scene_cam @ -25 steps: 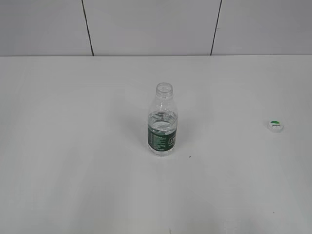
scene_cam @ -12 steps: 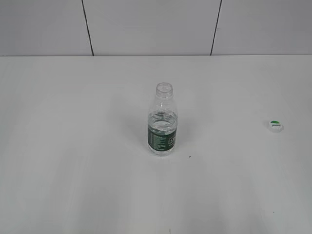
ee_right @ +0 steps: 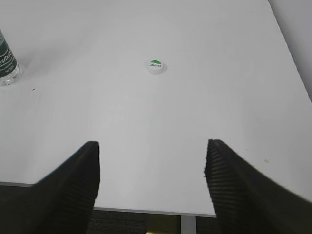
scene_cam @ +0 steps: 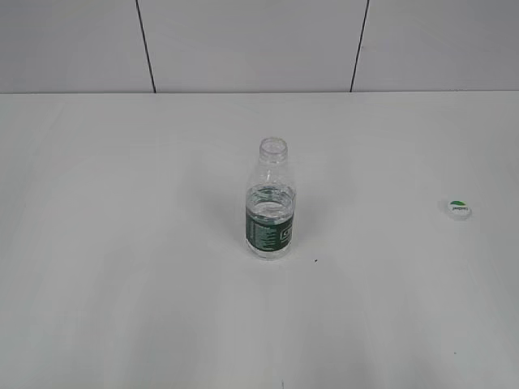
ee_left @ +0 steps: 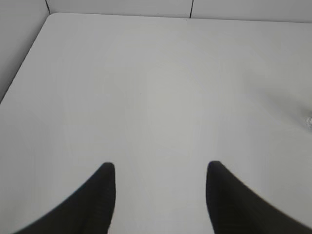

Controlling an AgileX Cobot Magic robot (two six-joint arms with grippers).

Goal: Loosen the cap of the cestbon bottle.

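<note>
The cestbon bottle [scene_cam: 271, 207] stands upright in the middle of the white table, its threaded neck open and bare; its lower part also shows at the left edge of the right wrist view [ee_right: 7, 63]. The cap [scene_cam: 458, 209], white with a green patch, lies flat on the table far to the bottle's right, and shows in the right wrist view [ee_right: 156, 66]. My left gripper [ee_left: 160, 168] is open and empty over bare table. My right gripper [ee_right: 153, 146] is open and empty at the table's front edge, well short of the cap. Neither gripper shows in the exterior view.
The white table [scene_cam: 122, 243] meets a grey panelled wall at the back. Its front edge shows under my right gripper [ee_right: 146, 210], its right edge [ee_right: 290, 63] beyond the cap. The far left corner shows in the left wrist view [ee_left: 51, 17].
The cap has not moved on the table. The bottle stands as before.
</note>
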